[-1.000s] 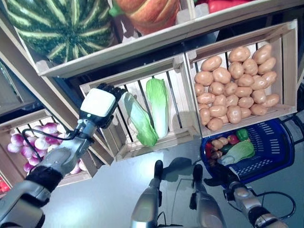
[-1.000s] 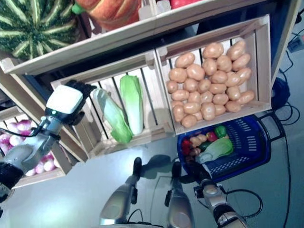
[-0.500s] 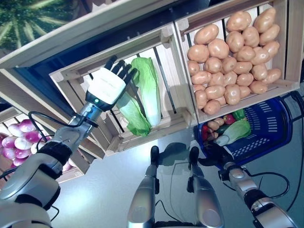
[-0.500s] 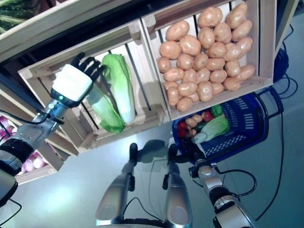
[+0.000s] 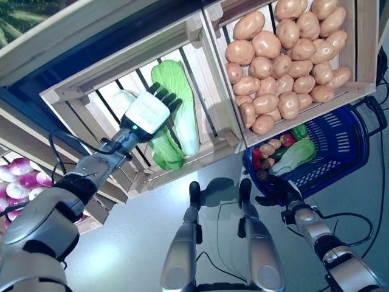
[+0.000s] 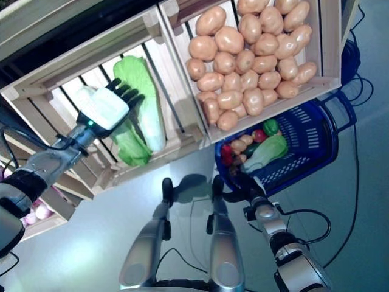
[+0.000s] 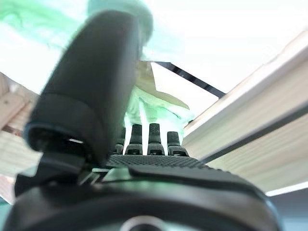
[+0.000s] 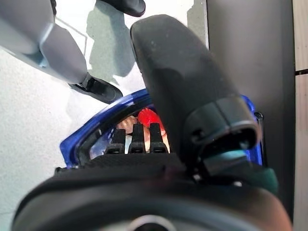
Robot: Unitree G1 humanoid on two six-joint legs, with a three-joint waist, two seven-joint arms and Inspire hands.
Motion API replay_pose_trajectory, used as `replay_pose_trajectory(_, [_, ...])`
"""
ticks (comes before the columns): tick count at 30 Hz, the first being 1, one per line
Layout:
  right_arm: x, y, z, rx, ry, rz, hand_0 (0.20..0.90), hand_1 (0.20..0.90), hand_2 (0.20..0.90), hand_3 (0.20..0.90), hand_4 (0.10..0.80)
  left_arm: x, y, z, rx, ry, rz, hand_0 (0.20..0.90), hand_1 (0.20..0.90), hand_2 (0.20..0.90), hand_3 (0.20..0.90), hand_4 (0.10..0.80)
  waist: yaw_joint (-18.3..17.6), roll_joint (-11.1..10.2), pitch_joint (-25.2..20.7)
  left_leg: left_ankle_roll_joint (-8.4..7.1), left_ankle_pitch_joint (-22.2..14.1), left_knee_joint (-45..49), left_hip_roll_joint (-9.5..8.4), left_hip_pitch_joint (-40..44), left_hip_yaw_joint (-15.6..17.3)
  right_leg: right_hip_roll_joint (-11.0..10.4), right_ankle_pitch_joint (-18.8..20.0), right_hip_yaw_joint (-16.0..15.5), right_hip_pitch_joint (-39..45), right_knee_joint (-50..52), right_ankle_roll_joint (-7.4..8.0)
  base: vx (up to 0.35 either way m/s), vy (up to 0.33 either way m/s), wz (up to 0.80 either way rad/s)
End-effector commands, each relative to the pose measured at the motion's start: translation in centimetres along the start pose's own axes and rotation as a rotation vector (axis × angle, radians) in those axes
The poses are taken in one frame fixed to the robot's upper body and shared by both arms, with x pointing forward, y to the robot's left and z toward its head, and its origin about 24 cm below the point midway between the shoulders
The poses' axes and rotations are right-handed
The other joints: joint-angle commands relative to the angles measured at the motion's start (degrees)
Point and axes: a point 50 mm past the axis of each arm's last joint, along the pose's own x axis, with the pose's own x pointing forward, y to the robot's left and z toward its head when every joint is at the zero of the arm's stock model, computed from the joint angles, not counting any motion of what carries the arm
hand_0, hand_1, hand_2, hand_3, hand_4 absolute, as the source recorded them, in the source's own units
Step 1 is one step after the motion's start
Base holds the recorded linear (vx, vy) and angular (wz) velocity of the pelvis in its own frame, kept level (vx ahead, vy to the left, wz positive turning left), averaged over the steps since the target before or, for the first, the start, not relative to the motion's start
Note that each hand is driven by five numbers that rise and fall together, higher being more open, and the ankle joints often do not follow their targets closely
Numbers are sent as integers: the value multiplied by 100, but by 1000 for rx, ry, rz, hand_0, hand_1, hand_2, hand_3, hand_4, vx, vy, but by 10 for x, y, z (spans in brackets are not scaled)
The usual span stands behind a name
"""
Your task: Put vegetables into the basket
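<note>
Two pale green cabbages lie in a slatted wooden crate (image 5: 115, 64). One cabbage (image 5: 176, 91) lies mostly bare. My left hand (image 5: 146, 114) reaches into the crate over the other cabbage (image 5: 163, 152), open, with straight fingers reaching across to the right one. In the left wrist view green leaf (image 7: 159, 108) shows just past the fingers (image 7: 154, 139). The blue basket (image 5: 343, 155) sits to the right and holds a cabbage (image 5: 298, 157), a green pepper, something red and small potatoes. My right hand (image 5: 276, 191) is open at its near rim (image 8: 91, 134).
A crate full of potatoes (image 5: 285, 61) stands right of the cabbage crate, directly above the basket. Purple onions (image 5: 21, 176) fill a crate at the far left. A shelf board (image 5: 91, 27) runs above, with a striped watermelon (image 5: 18, 15) on it.
The camera has shifted. My left hand has moved from the crate's left wall into the crate and onto the left cabbage, fingers stretched out. The right hand stays at the basket.
</note>
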Motion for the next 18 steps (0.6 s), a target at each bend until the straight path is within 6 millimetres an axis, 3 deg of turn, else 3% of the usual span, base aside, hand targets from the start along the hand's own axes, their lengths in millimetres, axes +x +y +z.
replay_pose_trajectory(1, [-1, -16, 14, -27, -57, -25, 900, 900, 900, 900, 800, -15, -7, -50, 46, 245, -251, 900, 900, 900, 900, 800, -51, -65, 74, -99, -119, 420, -237, -567, 7, -56, -91, 59, -180, 491, -14, 0, 0, 0])
replay_pose_trajectory(12, [0, -22, 18, -14, -76, -46, 900, 900, 900, 900, 800, -14, 1, -66, 7, 364, -435, 900, 900, 900, 900, 800, 55, 24, 74, -93, -89, 456, -269, -785, -48, -105, -87, -65, -344, 530, -2, -8, -4, 2])
replay_pose_trajectory(18, [-3, -21, 12, -4, -76, -52, 900, 900, 900, 900, 800, -19, 18, -79, 5, 438, -280, 900, 900, 900, 900, 800, 161, 34, 74, -65, -95, 448, -302, -797, -100, -128, -77, -130, -341, 500, -6, 9, -12, 2])
